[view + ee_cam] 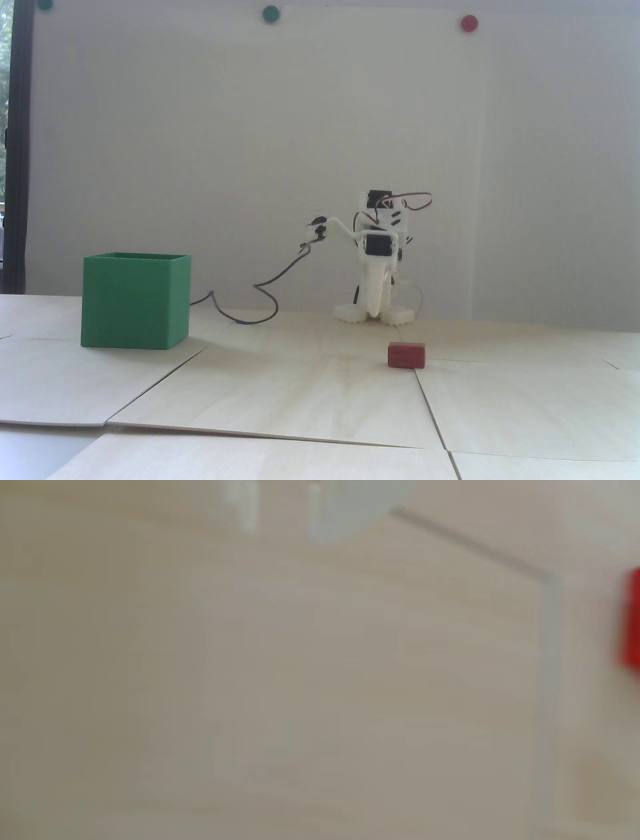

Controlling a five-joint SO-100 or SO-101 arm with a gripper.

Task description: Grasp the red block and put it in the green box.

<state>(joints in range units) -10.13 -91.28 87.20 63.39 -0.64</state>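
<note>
The block (406, 354) lies flat on the surface (300, 390), long axis sideways in the fixed view, right of the blurred fingers (247, 507) and edge-cropped in the wrist view; their grip is unreadable.

box (132, 302) left, block (405, 354) right, arm (376, 272) behind

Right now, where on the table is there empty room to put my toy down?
In the fixed view, the big bare patch lies between the green box on the left and the red block on the right, and all along the front. It is busier at the back, where the blue cable loops beside the white arm.
</note>
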